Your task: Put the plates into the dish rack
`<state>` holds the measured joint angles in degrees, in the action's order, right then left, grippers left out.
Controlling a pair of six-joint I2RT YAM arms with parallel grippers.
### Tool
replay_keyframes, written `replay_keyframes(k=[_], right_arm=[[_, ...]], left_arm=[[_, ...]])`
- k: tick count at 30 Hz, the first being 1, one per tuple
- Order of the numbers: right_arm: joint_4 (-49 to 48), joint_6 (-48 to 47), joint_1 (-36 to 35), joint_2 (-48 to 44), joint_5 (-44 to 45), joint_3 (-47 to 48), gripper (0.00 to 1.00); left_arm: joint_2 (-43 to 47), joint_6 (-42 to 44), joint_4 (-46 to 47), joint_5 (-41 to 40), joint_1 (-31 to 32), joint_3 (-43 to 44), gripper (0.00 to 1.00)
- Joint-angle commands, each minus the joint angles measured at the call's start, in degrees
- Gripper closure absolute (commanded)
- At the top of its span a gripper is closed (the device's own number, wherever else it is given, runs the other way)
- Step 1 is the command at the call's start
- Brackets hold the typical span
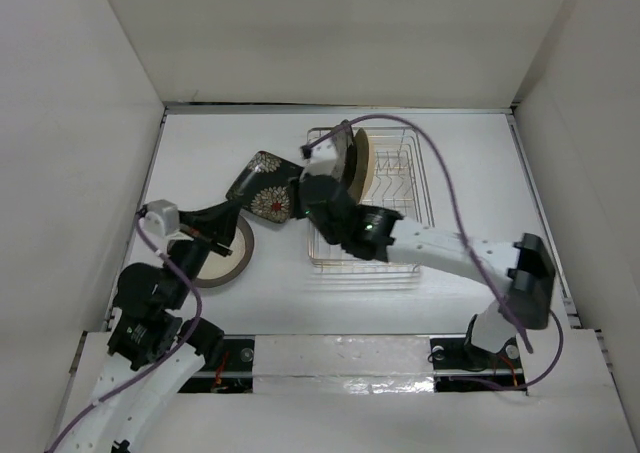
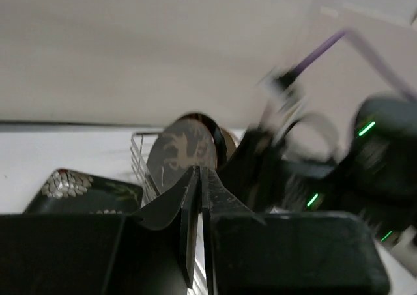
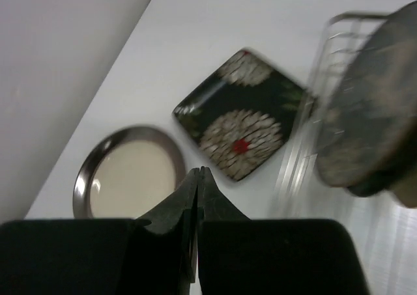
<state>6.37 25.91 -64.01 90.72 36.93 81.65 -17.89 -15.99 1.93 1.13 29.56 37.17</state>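
The chrome dish rack (image 1: 400, 198) stands at centre-right. A dark grey deer plate (image 2: 182, 148) (image 3: 371, 112) stands upright at its far left end (image 1: 340, 155), with a black plate right behind it, then a tan plate. A black square flowered plate (image 1: 262, 185) (image 3: 244, 122) lies flat left of the rack. Nearer, a cream-centred brown-rimmed plate (image 1: 225, 255) (image 3: 130, 174) lies partly under my left arm. My left gripper (image 1: 237, 209) (image 2: 199, 171) is shut and empty, near the square plate's near-left edge. My right gripper (image 1: 300, 197) (image 3: 199, 171) is shut and empty, over that plate's right corner.
White walls close in the table (image 1: 450, 293) on the left, back and right. My right arm (image 1: 440, 245) stretches across the rack's near end. A purple cable (image 1: 445, 188) loops over the rack.
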Motion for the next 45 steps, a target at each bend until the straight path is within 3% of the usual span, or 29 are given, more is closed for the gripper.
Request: replay_keyframes(k=[1,3,7,10,21,27,32,33,34,36,37,45], right_arm=[[-5.76,1.41,-3.23,9.72,-10.73,3.32,0.95],[-6.63,4.39,-3.93,14.37,-13.19,4.31,0.89],[-7.88,6.60,-3.93,22.80,-17.06,8.34,0.46],[-8.03,8.45,-3.24,27.83,-18.11,11.43,0.31],[-13.40,19.26,0.90,36.62,-26.90,8.70,0.29],[-17.18,20.93,1.43,41.29,-35.17,11.77,0.33],[-19.99,22.87,1.95,43.22,-38.32,11.78,0.45],[-20.17,23.22,1.96,43.49,-38.77,11.87,0.52],[-21.30,24.09,1.96,43.49,-39.12,11.35,0.71],[-23.41,25.23,1.96,42.88,-39.30,10.03,0.87],[-25.51,26.20,1.96,42.79,-39.47,8.81,0.99],[-33.44,22.70,0.91,34.19,-37.72,4.22,1.00]], left_arm=[[5.13,-1.06,5.97,-9.02,-0.38,-1.39,0.96],[8.56,-0.54,7.12,-11.67,-0.38,-1.92,0.91],[10.95,-0.45,8.35,-13.34,-0.38,-4.03,0.81],[8.93,-0.10,7.91,-12.64,-0.38,-3.77,0.76],[4.36,0.61,7.82,-7.81,-0.91,-3.42,0.66],[3.39,0.52,7.29,-7.10,-0.91,-3.24,0.64],[3.03,0.52,6.77,-6.93,-0.91,-2.89,0.64],[3.38,0.52,7.03,-7.10,-0.91,-2.98,0.64],[3.74,0.52,7.38,-7.28,-0.91,-3.33,0.64],[4.27,0.52,7.65,-7.81,-0.91,-3.42,0.64],[4.18,0.52,7.30,-7.81,-0.91,-3.33,0.64],[5.58,1.22,6.15,-9.74,-0.91,-2.89,0.64]])
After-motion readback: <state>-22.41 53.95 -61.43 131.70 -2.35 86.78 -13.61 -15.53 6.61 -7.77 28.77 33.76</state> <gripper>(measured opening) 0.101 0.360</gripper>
